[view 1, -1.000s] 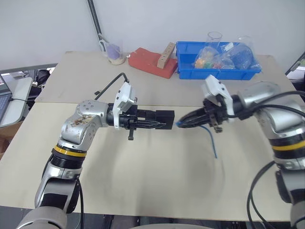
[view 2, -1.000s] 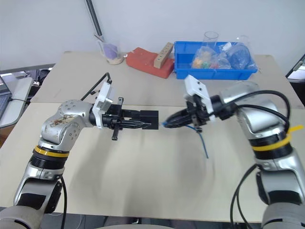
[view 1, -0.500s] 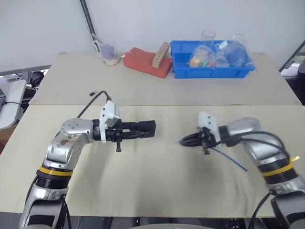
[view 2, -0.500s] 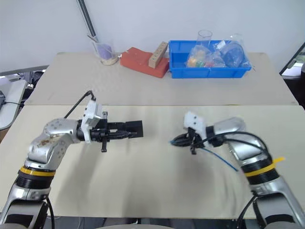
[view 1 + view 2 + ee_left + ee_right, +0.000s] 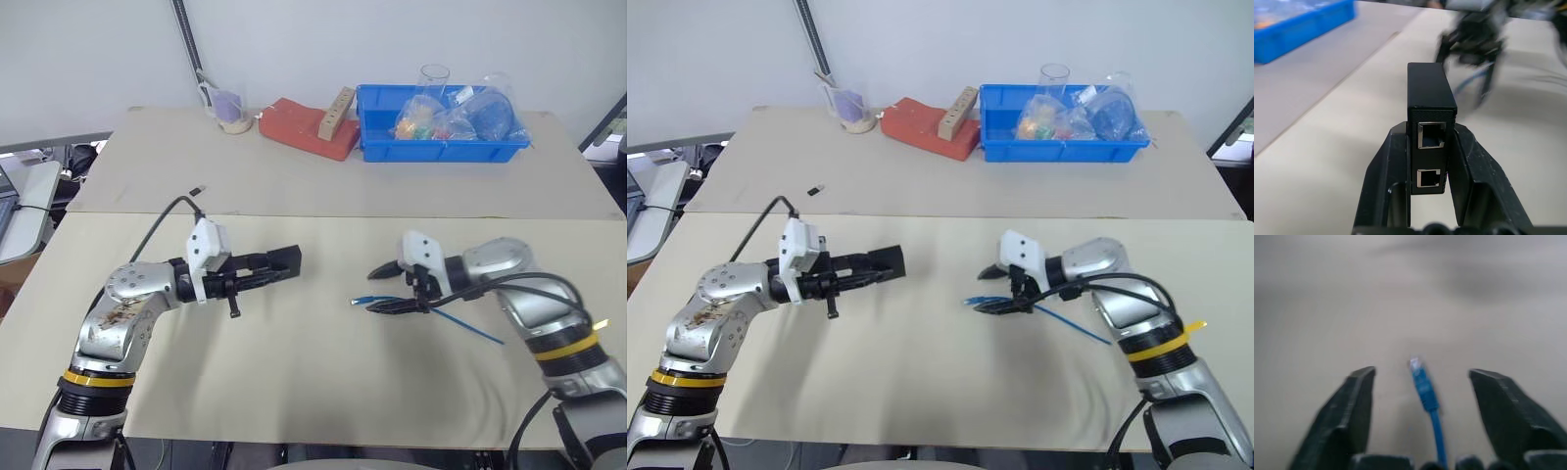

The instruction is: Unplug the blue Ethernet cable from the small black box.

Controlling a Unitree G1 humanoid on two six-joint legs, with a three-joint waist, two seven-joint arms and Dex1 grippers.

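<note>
left gripper (image 5: 1429,161) clamped on the small black box (image 5: 1430,105), held above the table (image 5: 313,392), ports empty | right gripper (image 5: 1420,382) fingers apart, blue Ethernet cable (image 5: 460,323) lying loose between them | risk: cable snags on the right fingers if the arm lifts away

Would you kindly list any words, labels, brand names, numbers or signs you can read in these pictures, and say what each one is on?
No readable text.
Small black box, clamped in the left gripper: two open ports, no label or marking showing.
Blue bin and the bags in it: no print that can be read.
Blue Ethernet cable: blurred, no marking legible.
</note>
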